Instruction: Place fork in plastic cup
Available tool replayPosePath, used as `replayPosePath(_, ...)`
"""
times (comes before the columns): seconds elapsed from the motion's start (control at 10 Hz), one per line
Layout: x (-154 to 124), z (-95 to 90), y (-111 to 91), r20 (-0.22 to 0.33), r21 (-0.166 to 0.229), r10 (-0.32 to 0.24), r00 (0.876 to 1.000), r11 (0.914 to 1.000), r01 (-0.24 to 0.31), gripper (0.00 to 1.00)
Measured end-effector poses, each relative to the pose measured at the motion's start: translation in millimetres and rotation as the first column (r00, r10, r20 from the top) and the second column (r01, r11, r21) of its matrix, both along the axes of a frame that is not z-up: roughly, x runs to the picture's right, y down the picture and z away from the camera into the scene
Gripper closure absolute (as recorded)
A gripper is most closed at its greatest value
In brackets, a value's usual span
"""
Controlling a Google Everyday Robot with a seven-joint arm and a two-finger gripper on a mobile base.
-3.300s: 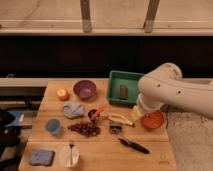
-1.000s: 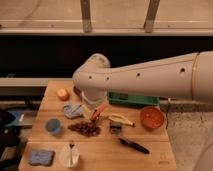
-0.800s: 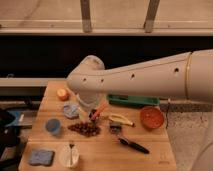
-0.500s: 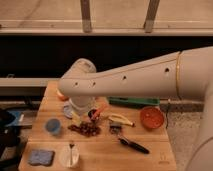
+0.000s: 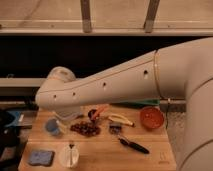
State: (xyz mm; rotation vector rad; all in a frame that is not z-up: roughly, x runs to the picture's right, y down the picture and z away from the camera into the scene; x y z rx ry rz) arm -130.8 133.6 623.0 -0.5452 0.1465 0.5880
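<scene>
The light-blue plastic cup (image 5: 51, 127) stands at the left of the wooden table (image 5: 150, 156). The fork (image 5: 71, 150), thin and dark, lies across the white round cup (image 5: 69, 156) at the front left. My big white arm (image 5: 125, 82) reaches from the right across the back of the table. Its end comes down by the plastic cup, and the gripper (image 5: 60, 125) shows only as a pale tip just right of the cup. It is well apart from the fork.
A blue-grey sponge (image 5: 40, 157) lies at the front left. Dark grapes (image 5: 85, 129), a banana (image 5: 120, 119), an orange bowl (image 5: 151, 117) and a black-handled utensil (image 5: 132, 145) sit mid-table. A green tray (image 5: 141, 104) shows behind the arm.
The arm has swung left across the table, now hiding the purple bowl and most of the green tray. Its end has come beside the plastic cup. The fork has not moved.
</scene>
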Motion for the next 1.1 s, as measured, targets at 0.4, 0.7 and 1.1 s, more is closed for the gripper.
replayPosePath(0.4, 5.3, 2.7, 0.9, 0.008, -0.014, 0.005, 1.000, 0.9999, -0.005, 0.29)
replayPosePath(0.7, -3.6, 17.3, 21.7, 0.035, -0.058, 0.014, 0.999, 0.9982, -0.012, 0.29)
replayPosePath(1.1, -9.4, 10.3, 32.7, 0.057, -0.079, 0.010, 0.998, 0.9969, -0.005, 0.29)
